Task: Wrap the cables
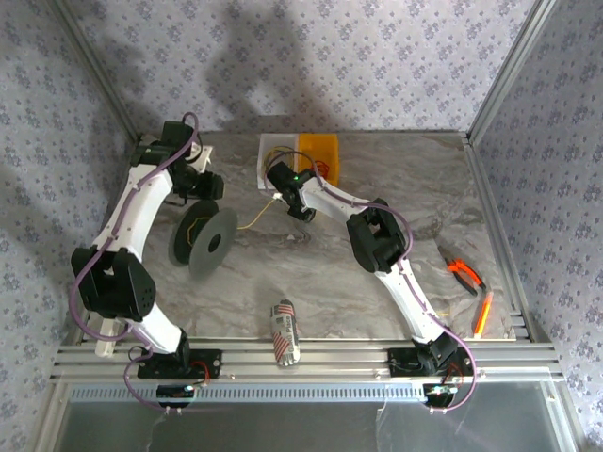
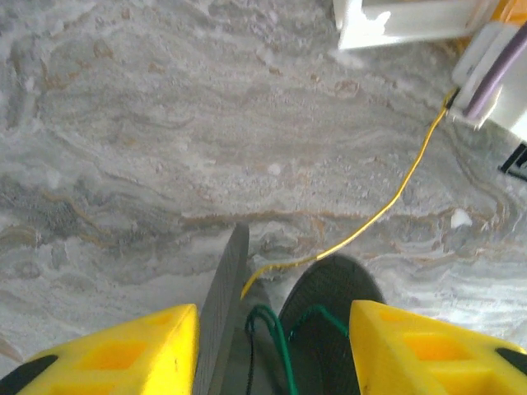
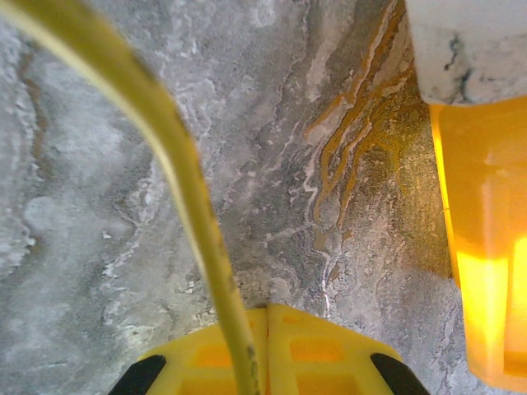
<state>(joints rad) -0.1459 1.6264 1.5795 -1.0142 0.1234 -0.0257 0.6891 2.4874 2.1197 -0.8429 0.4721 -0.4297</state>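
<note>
Right claw [image 3: 265,321] pinched shut on yellow cable [image 3: 188,177], left claw [image 2: 273,329] parted, black spool [image 2: 224,304] flanges between its fingers, yellow cable stretching ahead over counter [image 2: 165,123]

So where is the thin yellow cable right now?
The thin yellow cable stretches across the table's middle in the top view, from the black ring-shaped spool on the left to the shut right gripper, which pinches it.
</note>
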